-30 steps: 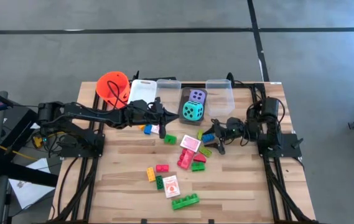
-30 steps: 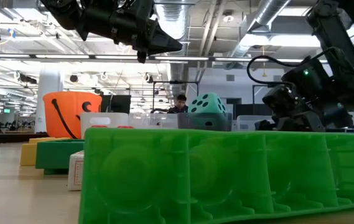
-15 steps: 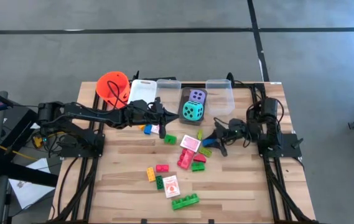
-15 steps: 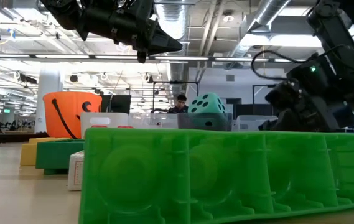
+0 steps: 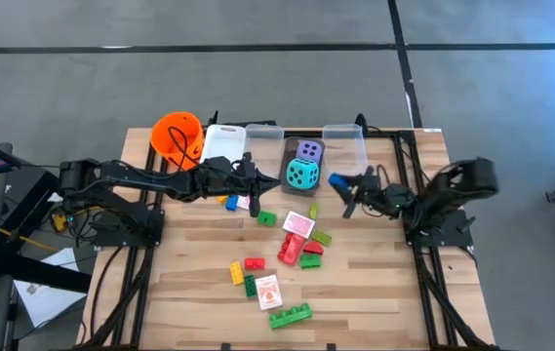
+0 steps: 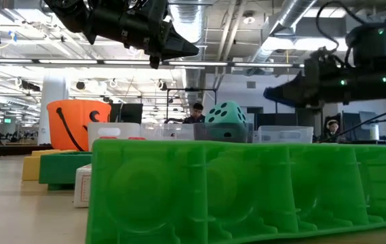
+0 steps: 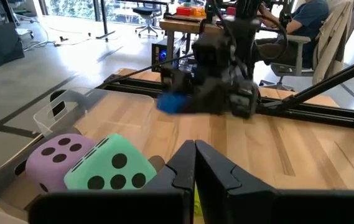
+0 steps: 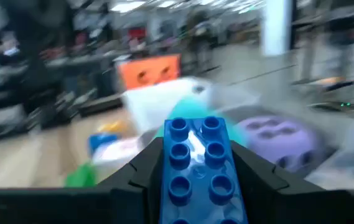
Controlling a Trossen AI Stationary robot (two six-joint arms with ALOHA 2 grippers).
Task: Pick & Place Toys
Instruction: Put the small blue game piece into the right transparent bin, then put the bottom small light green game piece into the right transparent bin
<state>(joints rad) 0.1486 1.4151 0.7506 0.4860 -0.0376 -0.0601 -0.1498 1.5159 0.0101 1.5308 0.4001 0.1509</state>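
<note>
My right gripper (image 5: 345,185) hangs above the table, right of the dice, shut on a blue brick (image 5: 337,180) that fills the right wrist view (image 8: 195,163). A teal die (image 5: 302,175) and a purple die (image 5: 308,150) sit in a dark bin (image 5: 288,148) at the far edge. My left gripper (image 5: 254,185) is shut on nothing and hovers just left of the dice. More toys lie mid-table: a pink-white card (image 5: 297,223) and a red brick (image 5: 255,263). My right gripper pinches the blue brick by its two long sides (image 8: 165,171) between its two fingers (image 8: 144,168). The fingers come level from the table's right and lie along the brick. The brick is lifted clear of the table, its studded face showing to the wrist camera.
An orange bucket (image 5: 178,135), a white bin (image 5: 223,142) and clear bins (image 5: 346,146) line the far edge. A long green brick (image 5: 291,315) lies near the front edge and fills the low view (image 6: 247,183). Another card (image 5: 269,292) lies beside it.
My right gripper has taken the blue brick off the table beside the card. It rose, went toward the far edge and tipped up from pointing down to level. The brick now hangs clear, beside the dice bin.
</note>
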